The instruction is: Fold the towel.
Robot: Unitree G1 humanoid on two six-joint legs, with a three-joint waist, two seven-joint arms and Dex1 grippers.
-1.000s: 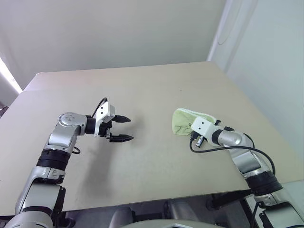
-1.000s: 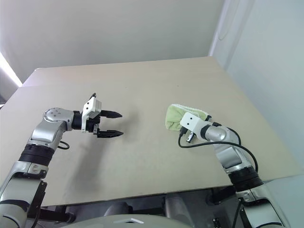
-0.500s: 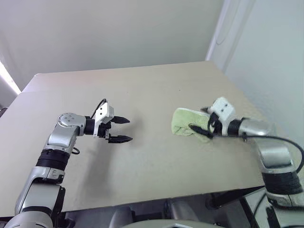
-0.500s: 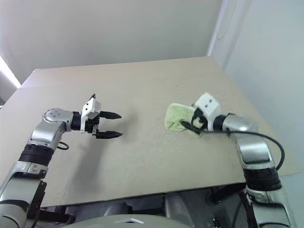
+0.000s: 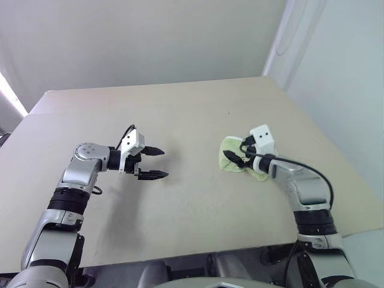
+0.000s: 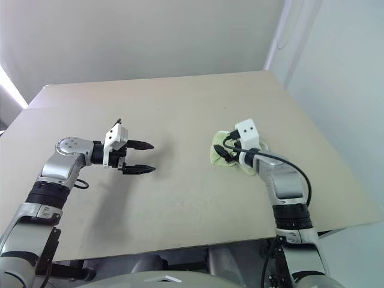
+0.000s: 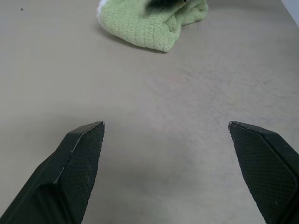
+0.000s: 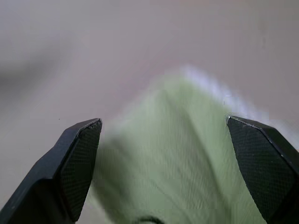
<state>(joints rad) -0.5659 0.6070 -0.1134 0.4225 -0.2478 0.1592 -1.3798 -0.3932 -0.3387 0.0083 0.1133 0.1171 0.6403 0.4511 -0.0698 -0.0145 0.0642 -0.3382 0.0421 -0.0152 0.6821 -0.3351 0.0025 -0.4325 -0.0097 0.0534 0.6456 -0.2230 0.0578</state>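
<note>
towel (image 5: 235, 157) lies bunched; right gripper (image 5: 234, 158) fingers now spread over it, left gripper (image 5: 158, 163) unchanged, apart.

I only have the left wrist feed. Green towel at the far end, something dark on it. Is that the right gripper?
Observer: Yes. In the head views the right gripper sits over the towel, fingers spread open.
Operator: Is it holding cloth?
Observer: No. The right wrist view shows the towel lying between its open fingers, not pinched.
Operator: Where is the towel on the table?
Observer: Bunched on the right half of the table, clear of the edges.
Operator: Left gripper?
Observer: The left gripper is open over bare tabletop, well apart from the towel.
</note>
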